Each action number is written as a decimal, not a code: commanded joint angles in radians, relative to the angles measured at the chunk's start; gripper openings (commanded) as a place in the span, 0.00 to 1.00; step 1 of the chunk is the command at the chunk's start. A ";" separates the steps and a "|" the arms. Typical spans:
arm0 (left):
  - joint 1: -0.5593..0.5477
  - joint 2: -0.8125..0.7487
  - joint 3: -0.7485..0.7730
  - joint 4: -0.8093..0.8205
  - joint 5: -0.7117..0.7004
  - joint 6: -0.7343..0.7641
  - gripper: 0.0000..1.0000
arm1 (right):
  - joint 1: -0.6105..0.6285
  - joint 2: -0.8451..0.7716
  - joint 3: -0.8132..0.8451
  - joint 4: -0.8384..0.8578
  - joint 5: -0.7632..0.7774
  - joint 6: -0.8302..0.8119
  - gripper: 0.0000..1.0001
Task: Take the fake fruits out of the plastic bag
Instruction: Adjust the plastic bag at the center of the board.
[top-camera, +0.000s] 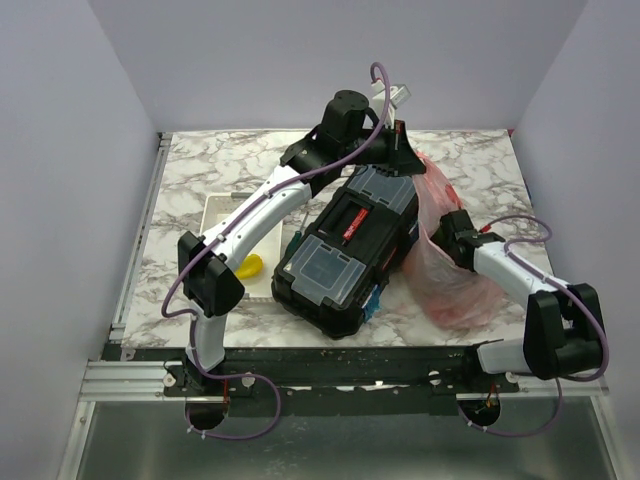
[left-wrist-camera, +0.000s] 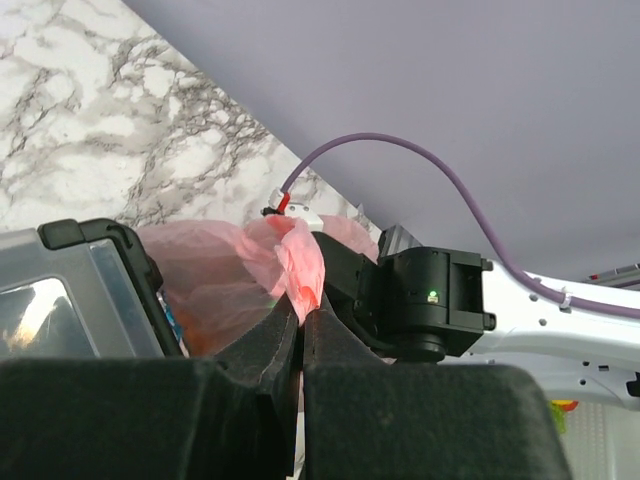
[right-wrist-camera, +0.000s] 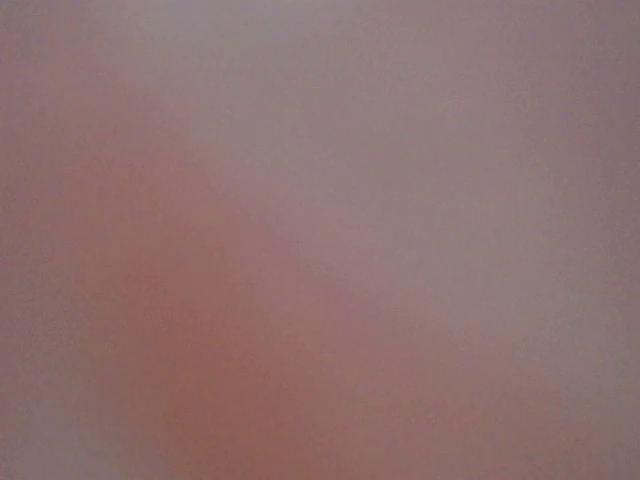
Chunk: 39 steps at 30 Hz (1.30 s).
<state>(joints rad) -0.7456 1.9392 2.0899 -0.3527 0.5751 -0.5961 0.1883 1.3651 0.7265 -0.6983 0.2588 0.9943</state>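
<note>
The pink-red plastic bag (top-camera: 455, 285) lies to the right of the toolbox, its top edge pulled up toward the back. My left gripper (top-camera: 402, 143) reaches over the toolbox and is shut on a bunched fold of the bag's rim; in the left wrist view the jaws (left-wrist-camera: 302, 308) pinch that pink film (left-wrist-camera: 300, 262). My right gripper (top-camera: 442, 236) is pushed into the bag's mouth, its fingers hidden by the film. The right wrist view shows only a pink blur. The fake fruits are hidden inside the bag; only a dim orange tint (left-wrist-camera: 190, 338) shows through.
A black toolbox (top-camera: 345, 248) with clear lid panels lies at the table's middle, against the bag. A white tray (top-camera: 222, 212) sits to its left under my left arm, with a yellow object (top-camera: 250, 265) in it. Purple walls enclose the table.
</note>
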 joint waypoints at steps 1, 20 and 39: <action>0.008 -0.027 -0.025 0.024 0.016 -0.005 0.00 | -0.001 -0.022 -0.006 -0.052 -0.025 0.001 0.56; 0.005 -0.097 -0.055 -0.002 0.039 0.005 0.00 | -0.001 -0.455 0.122 -0.098 -0.052 -0.098 0.18; -0.027 -0.163 -0.106 -0.010 0.009 0.074 0.00 | -0.001 -0.412 0.385 -0.140 -0.296 -0.428 0.84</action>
<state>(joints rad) -0.7681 1.7855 1.9705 -0.3466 0.5968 -0.5789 0.1883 0.9310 1.0321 -0.7776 0.0044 0.6708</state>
